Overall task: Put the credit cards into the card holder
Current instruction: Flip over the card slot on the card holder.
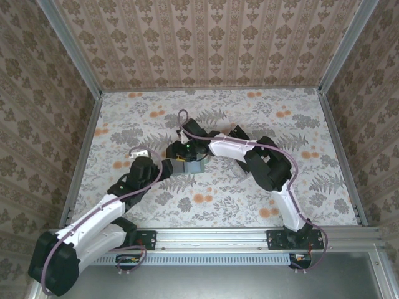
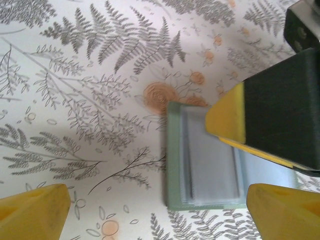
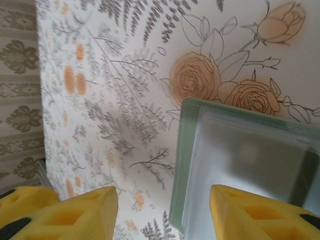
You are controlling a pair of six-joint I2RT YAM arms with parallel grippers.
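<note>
Left wrist view: the left gripper (image 2: 157,207) has its jaws spread wide, with one yellow fingertip (image 2: 35,210) in each bottom corner. The card holder (image 2: 205,165) lies flat and opened on the flowered table (image 2: 75,75), its bluish-grey inside facing up inside a sage-green rim. It lies ahead of the fingertips and within the gap between them, much nearer to the right fingertip than to the left one, and it touches neither. A black finger with a yellow tip (image 2: 265,115), which belongs to the other arm, hangs over the upper right part of the holder. I cannot tell whether it touches the holder.

From the right wrist view, the right gripper (image 3: 162,205) has its jaws about half apart, and nothing is pinched between them. The long green edge of the holder runs down into the gap. One fingertip is in front of the holder's inside, and the other is over bare table beside it. Whether the fingers rest on the holder is not clear.

From the top external view, the holder is near the middle of the table, partly under the head of the right gripper. The left gripper is just beside it on the left.
</note>
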